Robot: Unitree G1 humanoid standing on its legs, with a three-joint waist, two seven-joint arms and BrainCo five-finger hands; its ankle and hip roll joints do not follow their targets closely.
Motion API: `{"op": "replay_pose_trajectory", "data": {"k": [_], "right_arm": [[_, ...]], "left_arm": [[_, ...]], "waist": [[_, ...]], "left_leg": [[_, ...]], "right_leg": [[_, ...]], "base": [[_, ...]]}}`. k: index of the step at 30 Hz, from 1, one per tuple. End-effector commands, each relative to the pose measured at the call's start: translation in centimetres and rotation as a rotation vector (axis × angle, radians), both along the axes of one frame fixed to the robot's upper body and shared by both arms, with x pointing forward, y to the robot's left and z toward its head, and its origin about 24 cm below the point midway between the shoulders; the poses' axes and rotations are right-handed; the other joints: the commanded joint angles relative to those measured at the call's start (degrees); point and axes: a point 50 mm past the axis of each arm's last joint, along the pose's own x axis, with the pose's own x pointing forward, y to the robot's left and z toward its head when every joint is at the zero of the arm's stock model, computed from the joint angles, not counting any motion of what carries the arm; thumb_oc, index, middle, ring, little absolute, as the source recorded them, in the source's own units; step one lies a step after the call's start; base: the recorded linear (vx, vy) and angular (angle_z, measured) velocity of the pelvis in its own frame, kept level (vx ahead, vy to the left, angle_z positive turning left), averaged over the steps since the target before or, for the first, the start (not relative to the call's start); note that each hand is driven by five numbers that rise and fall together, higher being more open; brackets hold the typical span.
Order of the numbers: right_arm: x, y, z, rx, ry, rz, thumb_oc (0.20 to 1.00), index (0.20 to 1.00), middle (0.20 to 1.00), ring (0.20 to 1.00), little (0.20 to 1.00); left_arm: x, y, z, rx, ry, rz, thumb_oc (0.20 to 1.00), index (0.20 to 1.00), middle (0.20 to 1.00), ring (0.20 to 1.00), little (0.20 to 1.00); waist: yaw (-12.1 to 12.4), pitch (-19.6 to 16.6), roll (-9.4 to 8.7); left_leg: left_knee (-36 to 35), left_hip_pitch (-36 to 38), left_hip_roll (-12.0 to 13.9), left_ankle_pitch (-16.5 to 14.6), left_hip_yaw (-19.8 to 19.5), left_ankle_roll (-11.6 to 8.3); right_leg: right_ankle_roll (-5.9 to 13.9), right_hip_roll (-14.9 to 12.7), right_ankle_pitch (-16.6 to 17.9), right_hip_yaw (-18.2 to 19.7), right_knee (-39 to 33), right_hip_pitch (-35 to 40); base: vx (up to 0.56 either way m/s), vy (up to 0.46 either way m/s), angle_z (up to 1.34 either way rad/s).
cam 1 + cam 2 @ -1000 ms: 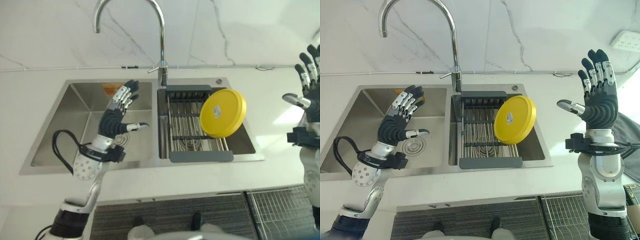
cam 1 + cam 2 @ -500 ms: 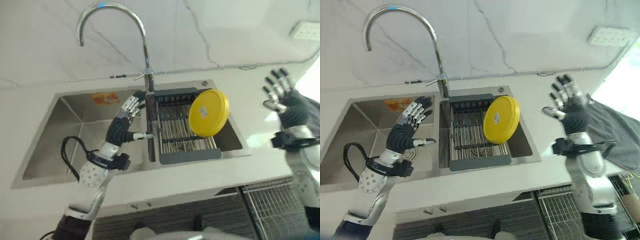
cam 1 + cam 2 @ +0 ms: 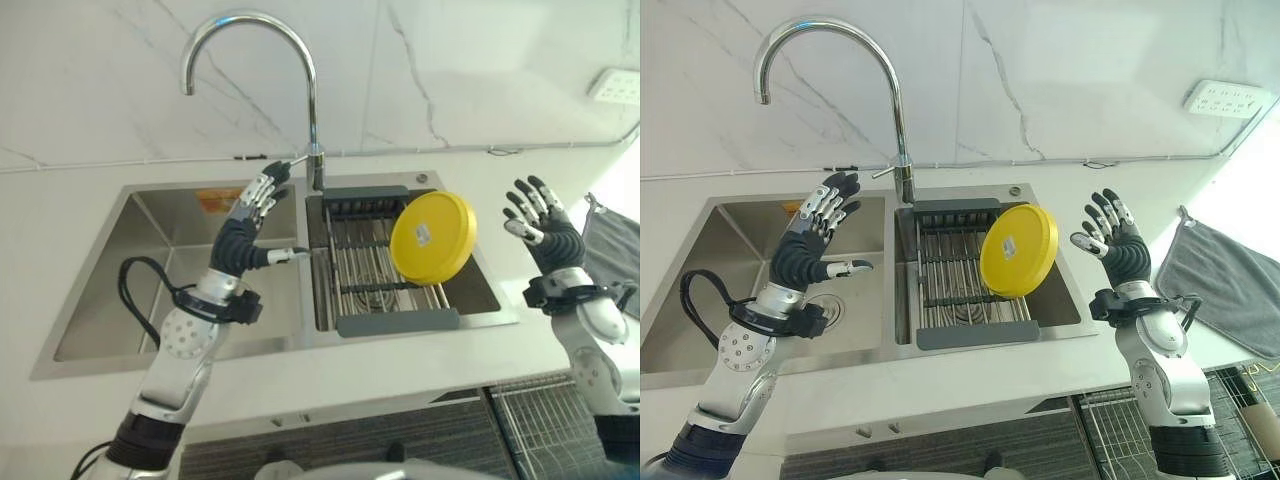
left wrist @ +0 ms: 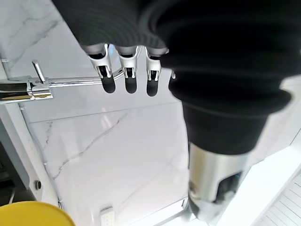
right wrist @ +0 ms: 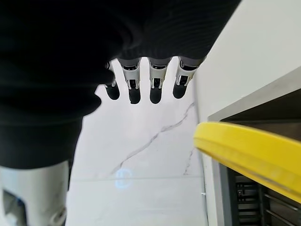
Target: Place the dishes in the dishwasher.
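Observation:
A round yellow plate [image 3: 432, 237] leans tilted on the grey drying rack [image 3: 385, 268] in the right basin of the steel sink; its edge also shows in the right wrist view [image 5: 249, 157]. My left hand [image 3: 243, 233] hovers open over the left basin [image 3: 165, 260], fingers spread and pointing toward the tap. To the right of the sink, above the counter, my right hand [image 3: 1120, 245] is raised and open, apart from the plate. Neither hand holds anything.
A tall curved tap [image 3: 314, 160] rises behind the sink's middle. A grey cloth [image 3: 1230, 285] lies on the white counter at the right. A wire rack [image 3: 1120, 425] shows below the counter edge at lower right. A wall socket [image 3: 1226, 98] sits at upper right.
The camera view has shifted. My right hand has come lower and nearer the sink's right rim. The left hand stays raised over the left basin; the plate has not moved.

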Motion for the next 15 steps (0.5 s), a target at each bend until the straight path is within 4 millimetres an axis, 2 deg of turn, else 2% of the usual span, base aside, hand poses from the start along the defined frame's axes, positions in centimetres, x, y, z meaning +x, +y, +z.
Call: {"op": "replay_pose_trajectory", "data": {"k": [1, 8, 15], "right_arm": [[0.6, -0.9, 3.1, -0.033, -0.139, -0.063, 1.0, 1.0, 1.0, 1.0, 1.0], [1.0, -1.8, 2.4, 0.025, -0.108, -0.098, 1.0, 1.0, 1.0, 1.0, 1.0], [1.4, -1.3, 0.6, 0.001, 0.01, -0.057, 1.0, 1.0, 1.0, 1.0, 1.0]], "left_arm": [[0.7, -0.3, 1.9, 0.042, -0.108, 0.01, 1.0, 1.0, 1.0, 1.0, 1.0], [0.7, 0.0, 1.6, 0.047, -0.09, 0.006, 1.0, 1.0, 1.0, 1.0, 1.0], [0.6, 0.1, 1.5, 0.045, -0.085, 0.012, 1.0, 1.0, 1.0, 1.0, 1.0]], "waist": [[0.14, -0.81, 1.08], [0.75, -0.94, 0.98], [1.15, -1.11, 0.99]], "left_leg": [[0.03, 2.0, 0.47, -4.68, -0.6, 1.54], [0.03, 2.27, 0.4, -4.97, -0.89, 1.65], [0.03, 2.28, 0.36, -4.84, -1.08, 1.6]], "right_leg": [[2.31, -1.61, -2.91, -3.22, 0.18, 2.67], [2.25, -1.5, -3.18, -3.39, 0.18, 3.15], [2.1, -1.45, -3.44, -3.54, 0.18, 3.42]], "base": [[0.01, -0.001, 0.04], [0.0, 0.0, 0.02], [0.0, 0.0, 0.0]]}}
